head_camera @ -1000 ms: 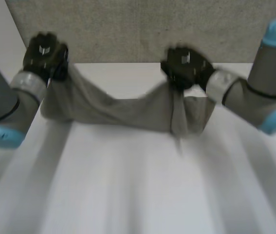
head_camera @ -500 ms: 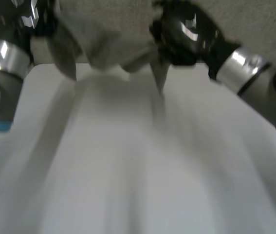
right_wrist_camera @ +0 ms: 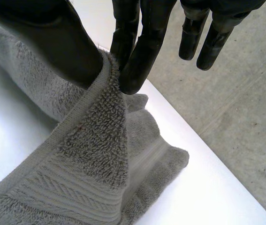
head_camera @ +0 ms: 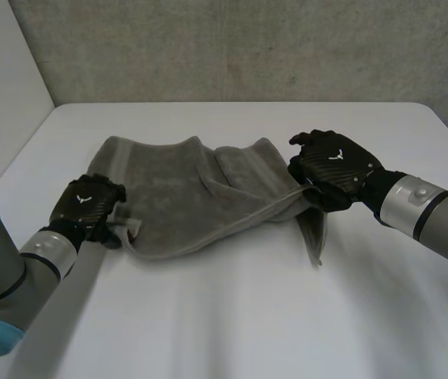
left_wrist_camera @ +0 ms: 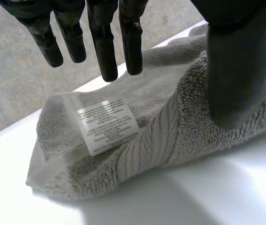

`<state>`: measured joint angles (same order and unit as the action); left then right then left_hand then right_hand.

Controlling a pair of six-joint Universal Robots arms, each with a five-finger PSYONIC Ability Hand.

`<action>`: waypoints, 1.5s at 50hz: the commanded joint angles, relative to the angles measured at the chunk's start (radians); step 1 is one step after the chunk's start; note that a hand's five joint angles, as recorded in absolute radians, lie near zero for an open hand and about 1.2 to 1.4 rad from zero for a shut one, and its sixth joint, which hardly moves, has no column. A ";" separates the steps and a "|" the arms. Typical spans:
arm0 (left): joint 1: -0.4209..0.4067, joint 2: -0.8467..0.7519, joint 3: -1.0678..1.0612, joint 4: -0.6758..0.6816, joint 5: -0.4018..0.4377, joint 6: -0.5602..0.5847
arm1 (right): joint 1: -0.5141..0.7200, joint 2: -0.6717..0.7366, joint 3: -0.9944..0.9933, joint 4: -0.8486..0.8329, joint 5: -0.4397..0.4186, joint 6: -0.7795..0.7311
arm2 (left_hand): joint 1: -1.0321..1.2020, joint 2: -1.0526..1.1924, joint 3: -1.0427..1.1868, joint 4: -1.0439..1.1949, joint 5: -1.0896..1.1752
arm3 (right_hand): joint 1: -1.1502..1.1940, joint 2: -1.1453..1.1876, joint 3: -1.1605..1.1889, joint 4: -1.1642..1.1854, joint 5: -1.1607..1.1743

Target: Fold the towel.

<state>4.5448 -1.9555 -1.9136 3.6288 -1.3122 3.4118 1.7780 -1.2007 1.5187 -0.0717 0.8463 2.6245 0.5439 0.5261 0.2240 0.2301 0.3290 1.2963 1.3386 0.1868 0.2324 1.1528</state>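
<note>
The grey towel [head_camera: 192,193] lies loosely doubled over on the white table [head_camera: 231,316]. My left hand [head_camera: 89,204] is at the towel's near left corner. In the left wrist view its fingers [left_wrist_camera: 102,42] are straight and held above that corner [left_wrist_camera: 123,159], where a white label [left_wrist_camera: 107,124] faces up, and nothing is gripped. My right hand [head_camera: 334,166] is at the towel's right end. In the right wrist view its thumb [right_wrist_camera: 62,42] and fingers pinch a raised edge of the towel [right_wrist_camera: 90,154], lifting it slightly off the table.
A grey concrete wall [head_camera: 247,47] runs behind the table's far edge. A pale wall [head_camera: 2,95] stands along the left side. Bare tabletop spreads in front of the towel towards me.
Both hands have come down from held high near the far edge, laying the towel on the table. My left hand has let go of its corner; the right still holds on.
</note>
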 commanded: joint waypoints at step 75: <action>-0.032 0.033 -0.021 -0.259 0.252 0.334 | -0.006 0.058 -0.046 -0.002 0.148 0.172 | -0.096 -0.078 -0.049 -0.056 -0.055 | 0.100 0.058 -0.012 -0.058 0.069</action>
<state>4.5196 -1.9191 -1.9374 3.3967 -1.0822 3.7440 1.7706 -1.1515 1.4721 -0.0742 0.9980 2.7985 0.5028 0.4496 0.2240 0.2301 0.2555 1.2963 1.3385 0.1868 0.2324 1.1528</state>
